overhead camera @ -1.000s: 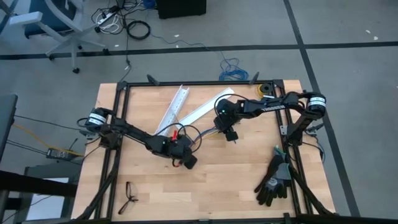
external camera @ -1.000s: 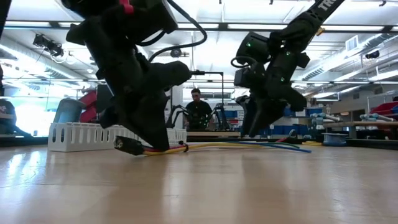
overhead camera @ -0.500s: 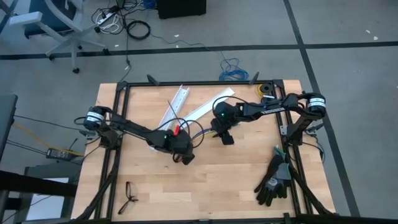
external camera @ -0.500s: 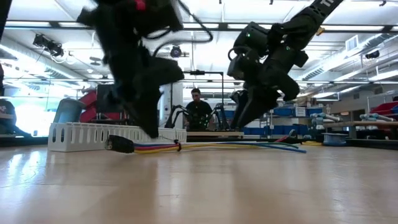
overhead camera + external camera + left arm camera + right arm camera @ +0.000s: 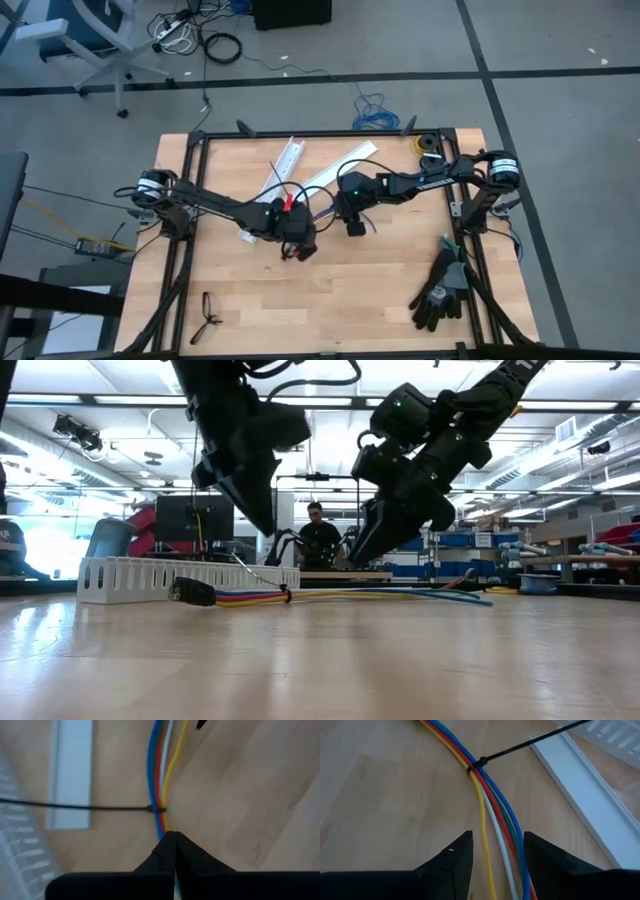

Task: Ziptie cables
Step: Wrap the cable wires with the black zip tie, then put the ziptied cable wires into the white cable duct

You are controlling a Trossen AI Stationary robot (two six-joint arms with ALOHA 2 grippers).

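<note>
Left hand (image 5: 174, 836): fingers pressed together, empty, above the cables (image 5: 159, 780).
Right hand (image 5: 495, 851): half open, empty, over the same bundle.
Ziptie (image 5: 520, 746): cinched round cables mid-surface, tail sticking out.
Nearby: white slotted duct (image 5: 150, 578) beside bundle; black gloves (image 5: 440, 290) near surface edge.

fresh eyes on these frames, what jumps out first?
The cables, a flat fan of coloured wires mid-table, already have the ziptie cinched round them, its long black tail sticking out over a white duct piece. Both grippers hang just above that bundle: the left gripper shut and empty, the right gripper open astride the wires. A pair of black gloves lies near the table's right edge.
</note>
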